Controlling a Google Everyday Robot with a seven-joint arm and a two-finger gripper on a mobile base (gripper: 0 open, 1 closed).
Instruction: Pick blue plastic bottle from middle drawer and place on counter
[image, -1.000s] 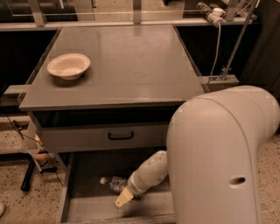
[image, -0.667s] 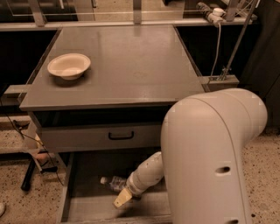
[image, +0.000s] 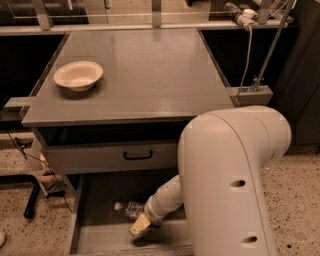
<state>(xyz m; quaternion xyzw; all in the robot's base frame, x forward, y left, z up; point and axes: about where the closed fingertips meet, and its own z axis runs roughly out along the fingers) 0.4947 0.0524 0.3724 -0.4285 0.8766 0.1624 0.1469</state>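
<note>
The blue plastic bottle (image: 128, 208) lies on its side on the floor of the open middle drawer (image: 102, 239), white cap pointing left. My gripper (image: 141, 224) reaches down into the drawer on its white arm, its tan fingertips just right of and in front of the bottle, partly over the bottle's right end. The counter (image: 150, 70) is the broad grey top above.
A cream bowl (image: 78, 75) sits at the counter's left. A closed grey drawer front with a black handle (image: 138, 155) is above the open drawer. My large white arm body (image: 232, 185) fills the lower right. Cables and a black leg lie on the speckled floor at left.
My arm body has shifted left in the view. The gripper stays low in the drawer next to the bottle, which has not moved.
</note>
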